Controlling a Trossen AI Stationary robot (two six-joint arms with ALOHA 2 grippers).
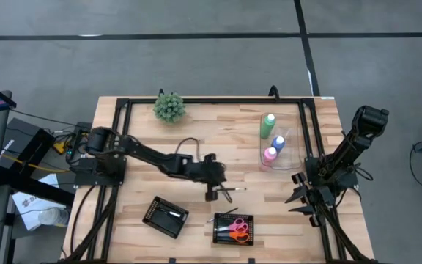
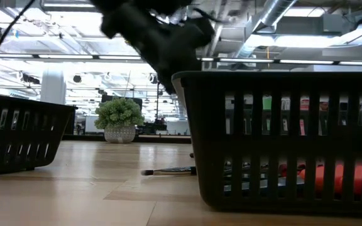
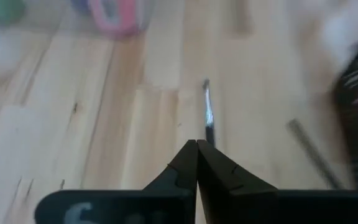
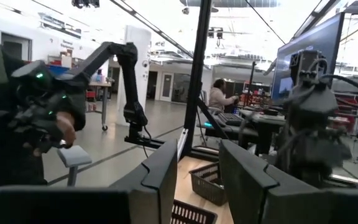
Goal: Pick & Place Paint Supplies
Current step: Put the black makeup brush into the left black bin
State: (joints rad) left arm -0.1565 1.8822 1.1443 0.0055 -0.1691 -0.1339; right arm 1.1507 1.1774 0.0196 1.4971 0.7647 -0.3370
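My left gripper (image 1: 212,193) is over the table's middle, shut on a thin dark brush (image 1: 231,189) that sticks out toward the table's right. A second brush (image 1: 226,213) lies by the right black tray (image 1: 249,239). It also shows on the wood in the left wrist view (image 3: 309,152). Pink and orange scissors (image 1: 234,229) lie in that tray. Green (image 1: 268,125), blue (image 1: 278,142) and pink (image 1: 269,155) bottles stand in a clear bin on the table's right side. My right gripper (image 4: 197,186) is open, parked over the table's right side. My left gripper pinches one end of the brush (image 3: 210,134) between its two shut fingertips (image 3: 188,155). The fingers lie along the brush, so the rest of it (image 3: 207,99) points straight out past them toward the table's right. The low view shows the gripper (image 2: 162,37) well above the wood.
A second black tray (image 1: 165,216) sits near the front left. The bushy green plant ball (image 1: 169,107) stands at the far edge. A black frame rail (image 1: 211,100) runs around the tabletop. Bare wood lies between my left gripper and the bottles.
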